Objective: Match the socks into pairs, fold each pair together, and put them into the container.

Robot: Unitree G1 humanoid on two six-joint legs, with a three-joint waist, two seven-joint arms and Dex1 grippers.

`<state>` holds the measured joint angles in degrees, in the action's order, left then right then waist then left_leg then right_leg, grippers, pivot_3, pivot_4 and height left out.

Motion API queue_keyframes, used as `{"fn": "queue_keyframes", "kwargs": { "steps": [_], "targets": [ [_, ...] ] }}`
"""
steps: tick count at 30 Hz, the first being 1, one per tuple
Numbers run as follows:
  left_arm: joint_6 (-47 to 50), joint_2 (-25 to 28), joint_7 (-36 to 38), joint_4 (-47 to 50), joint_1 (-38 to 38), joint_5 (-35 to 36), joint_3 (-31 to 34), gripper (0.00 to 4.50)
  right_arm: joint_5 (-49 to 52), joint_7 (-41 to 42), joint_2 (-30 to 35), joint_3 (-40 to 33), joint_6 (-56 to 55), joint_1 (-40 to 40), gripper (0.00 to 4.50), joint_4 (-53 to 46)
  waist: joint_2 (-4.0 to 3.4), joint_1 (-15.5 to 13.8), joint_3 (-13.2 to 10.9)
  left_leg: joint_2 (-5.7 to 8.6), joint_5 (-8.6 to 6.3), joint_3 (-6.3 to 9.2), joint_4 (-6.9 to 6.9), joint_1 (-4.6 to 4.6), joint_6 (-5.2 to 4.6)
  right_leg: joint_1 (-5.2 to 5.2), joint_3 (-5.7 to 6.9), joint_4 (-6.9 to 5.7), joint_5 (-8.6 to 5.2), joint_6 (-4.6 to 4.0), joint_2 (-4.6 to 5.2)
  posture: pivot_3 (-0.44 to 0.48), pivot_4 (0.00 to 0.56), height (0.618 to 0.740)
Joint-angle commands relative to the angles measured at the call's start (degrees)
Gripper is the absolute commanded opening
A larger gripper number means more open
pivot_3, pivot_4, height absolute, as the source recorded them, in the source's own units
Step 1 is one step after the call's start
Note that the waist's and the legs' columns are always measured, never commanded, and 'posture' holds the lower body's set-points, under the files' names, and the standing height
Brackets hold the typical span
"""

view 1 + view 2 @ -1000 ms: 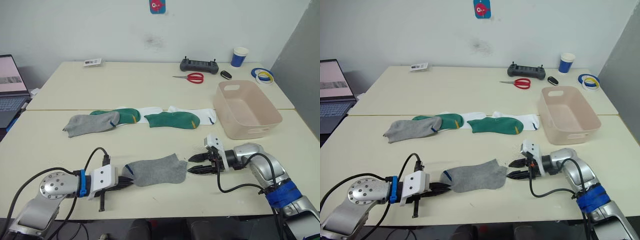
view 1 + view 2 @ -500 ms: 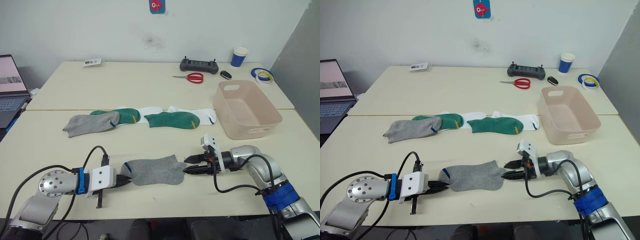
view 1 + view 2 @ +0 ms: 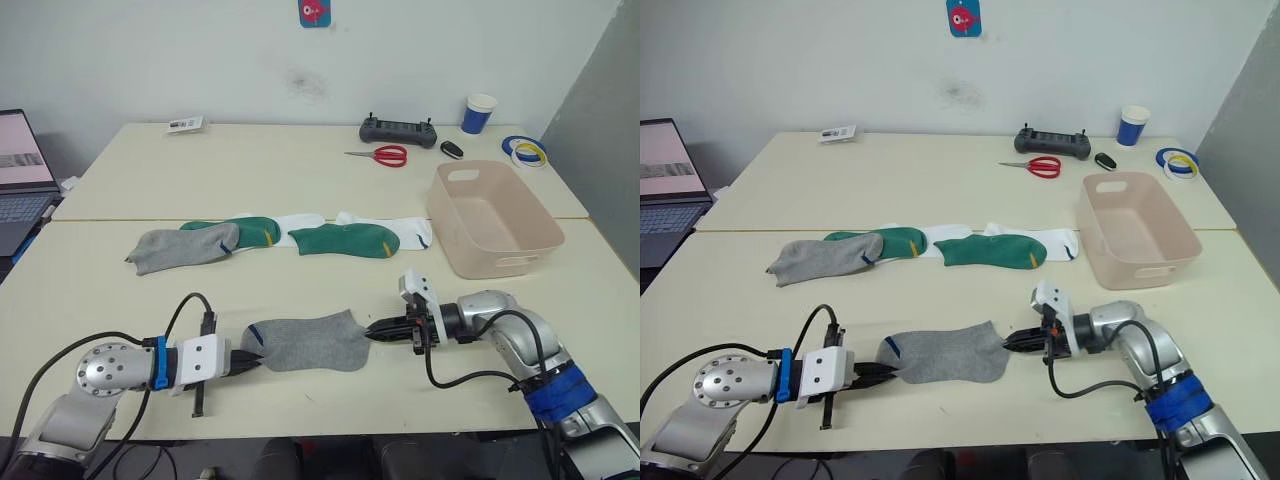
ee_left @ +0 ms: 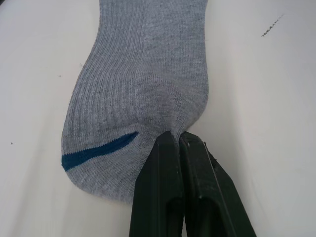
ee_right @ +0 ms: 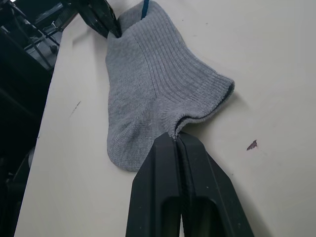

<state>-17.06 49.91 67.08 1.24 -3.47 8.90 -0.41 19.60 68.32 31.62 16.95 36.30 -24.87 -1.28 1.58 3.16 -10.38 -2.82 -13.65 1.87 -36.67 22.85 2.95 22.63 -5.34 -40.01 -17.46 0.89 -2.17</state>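
A grey sock (image 3: 305, 342) lies flat near the table's front edge. My left gripper (image 3: 248, 362) is shut on its toe end, which bears a blue stripe (image 4: 96, 152). My right gripper (image 3: 372, 333) is shut on the sock's cuff end (image 5: 178, 124). Farther back lies a row of socks: another grey sock (image 3: 180, 246), two dark green socks (image 3: 250, 231) (image 3: 345, 240), and white socks (image 3: 300, 224) partly under the green ones. The pale pink container (image 3: 490, 216) stands at the right, with nothing inside it.
At the back of the table are red scissors (image 3: 381, 155), a black controller (image 3: 398, 131), a blue paper cup (image 3: 478, 113), tape rolls (image 3: 526, 152) and a small card (image 3: 185, 124). A laptop (image 3: 22, 175) stands at the far left.
My right gripper moved left to the sock's cuff end and closed on it. My left gripper kept its hold on the toe end.
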Motion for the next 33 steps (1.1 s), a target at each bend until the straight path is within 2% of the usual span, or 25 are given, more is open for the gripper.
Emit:
{"fn": "queue_keyframes", "kwargs": {
  "steps": [1, 8, 16, 19, 24, 25, 29, 33],
  "targets": [
    [-2.9, 0.4, 0.3, -3.4, 2.1, -1.0, -0.3, 0.00, 1.9, 1.5, 1.7, -0.8, 0.7, 0.8, 0.04, -4.1, 0.00, -0.1, 0.0, 0.00, 0.00, 0.00, 0.00, 0.00, 0.00, 0.00, 0.00, 0.00, 0.00, 0.00, 0.00, 0.000, 0.150, 0.740],
    [-5.0, -0.3, 1.1, -6.6, 5.1, -1.2, -2.6, 0.00, 2.7, 0.0, 2.7, -0.8, 2.1, 2.6, 0.04, -6.5, 0.00, 0.0, 0.0, 0.00, 0.00, -0.01, 0.00, 0.00, 0.00, 0.00, 0.01, 0.00, 0.00, 0.00, -0.01, 0.000, 0.150, 0.740],
    [-2.7, -0.9, 1.3, -6.3, 6.1, -1.1, -4.6, 0.00, 2.1, -1.5, 2.1, -0.5, 1.5, 2.3, 0.04, -5.8, -0.01, -0.4, 0.0, 0.04, 0.00, -0.02, -0.01, 0.00, 0.00, -0.02, 0.02, 0.00, 0.00, 0.02, 0.01, 0.000, 0.150, 0.740],
    [-1.0, -0.6, 1.8, -5.6, 6.0, 0.1, -4.4, 0.66, 2.7, -0.2, 2.9, -0.6, 1.6, 2.6, 0.69, -5.8, -0.01, -0.5, 0.0, 0.04, 0.00, -0.02, -0.02, 0.00, 0.00, -0.03, 0.02, 0.00, 0.01, 0.03, 0.01, 0.000, 0.150, 0.740],
    [-0.5, 0.5, 0.7, -4.9, 4.6, 0.6, -2.3, 2.19, 2.3, -1.2, 4.2, -2.8, -1.0, 3.7, 2.40, -6.5, -0.02, -0.2, 0.0, 0.03, -0.01, -0.05, -0.01, -0.01, -0.01, -0.02, 0.04, 0.01, -0.01, 0.05, 0.01, 0.000, 0.150, 0.740],
    [0.3, 0.9, 0.8, -4.3, 3.8, 1.3, -1.7, 2.46, 2.6, -1.0, 5.0, -3.4, -1.2, 4.2, 2.41, -7.1, -0.02, -0.2, 0.0, 0.03, -0.02, -0.05, -0.01, -0.01, -0.03, -0.02, 0.03, 0.02, -0.01, 0.05, 0.01, 0.000, 0.150, 0.740],
    [8.4, 3.2, 1.1, 1.9, -1.2, 7.9, 3.2, 2.46, 2.7, -0.7, 6.8, -5.2, -3.8, 5.3, 2.41, -9.8, -0.02, 0.3, 0.0, 0.00, -0.07, -0.14, -0.01, -0.01, -0.12, 0.00, -0.02, 0.03, -0.02, 0.07, 0.10, 0.000, 0.150, 0.740],
    [21.1, 4.5, -0.2, 8.9, -3.9, 16.6, 8.7, 2.46, 1.8, -2.8, 4.2, -4.4, -6.7, 4.3, 2.41, -10.7, 0.01, 0.5, 0.0, -0.13, -0.08, -0.08, 0.00, -0.03, -0.13, 0.02, -0.01, 0.01, -0.03, 0.06, 0.08, 0.000, 0.150, 0.740]
  ]
}}
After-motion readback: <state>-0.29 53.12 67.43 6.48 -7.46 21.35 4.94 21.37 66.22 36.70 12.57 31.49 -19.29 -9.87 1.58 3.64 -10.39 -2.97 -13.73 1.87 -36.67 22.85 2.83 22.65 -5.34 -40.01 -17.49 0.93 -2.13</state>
